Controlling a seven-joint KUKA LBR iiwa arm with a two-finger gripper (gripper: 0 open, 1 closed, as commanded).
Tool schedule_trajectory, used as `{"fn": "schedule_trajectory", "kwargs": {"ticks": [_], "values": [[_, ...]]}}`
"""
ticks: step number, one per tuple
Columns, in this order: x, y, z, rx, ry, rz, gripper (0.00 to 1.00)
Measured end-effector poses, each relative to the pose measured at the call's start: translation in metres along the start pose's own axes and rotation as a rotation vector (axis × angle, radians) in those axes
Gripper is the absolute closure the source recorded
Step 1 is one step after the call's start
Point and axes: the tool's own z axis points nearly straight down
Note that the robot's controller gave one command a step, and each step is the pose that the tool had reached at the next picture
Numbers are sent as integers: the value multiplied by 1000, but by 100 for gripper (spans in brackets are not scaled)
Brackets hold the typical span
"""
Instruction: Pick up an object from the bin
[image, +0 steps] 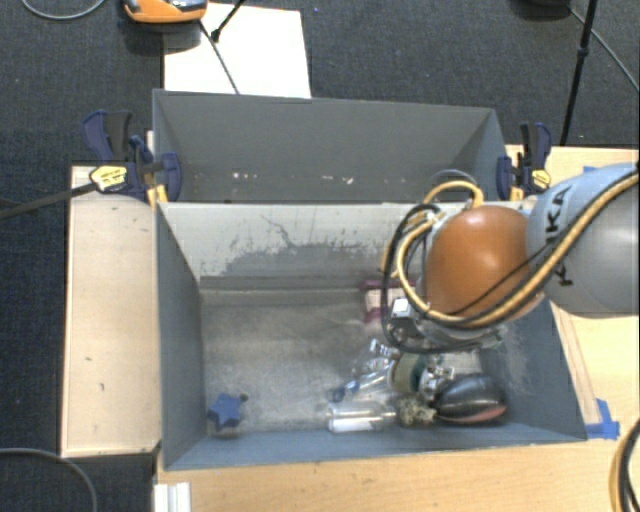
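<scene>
heap (410, 395) front right in bin (280, 330) (lone piece (226, 410) front left)

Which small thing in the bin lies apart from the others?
The small blue star-shaped piece, alone at the grey metal bin's lower left; the others form a heap at the lower right.

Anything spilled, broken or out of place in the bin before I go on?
Nothing spilled or damaged. Only oddity: a small blue piece lies alone in the bin's near-left corner, apart from the heap under the arm at near right.

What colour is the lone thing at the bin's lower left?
The lone thing is blue; camera view.
</scene>
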Motion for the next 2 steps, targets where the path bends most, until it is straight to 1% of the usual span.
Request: {"fn": "schedule_trajectory", "kwargs": {"ticks": [1, 2], "values": [[0, -3, -3, 7, -3, -1, 100], [-4, -22, -157, 14, -4, -98, 100]]}}
